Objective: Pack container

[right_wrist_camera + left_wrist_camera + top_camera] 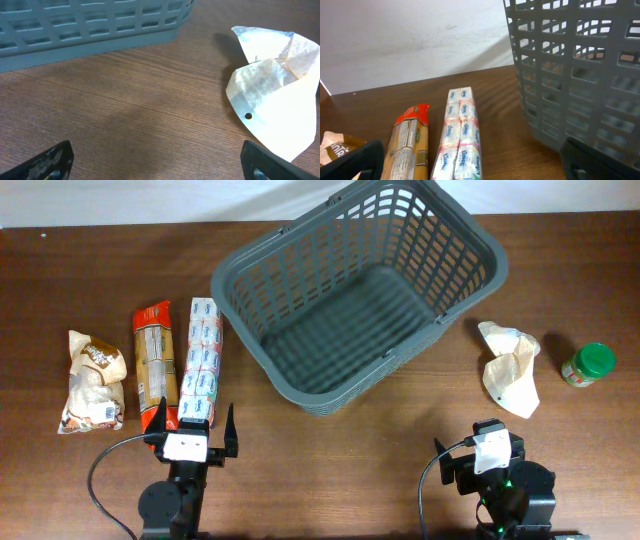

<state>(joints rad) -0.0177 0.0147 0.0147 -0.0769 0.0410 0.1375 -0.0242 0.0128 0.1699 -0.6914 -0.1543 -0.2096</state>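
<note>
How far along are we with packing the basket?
Done: nothing, the container is empty. In hand: nothing, left gripper and right gripper are open. Left: brown bag, orange packet, tissue pack, crumpled paper bag and green-lidded jar, all on the table.

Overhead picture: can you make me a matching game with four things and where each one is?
Things:
1. container
2. green-lidded jar
3. tissue pack
4. paper bag

Places:
A. right beside the orange packet
B. farthest right
C. in the middle
D. between the container and the jar

Pairs: 1-C, 2-B, 3-A, 4-D
</note>
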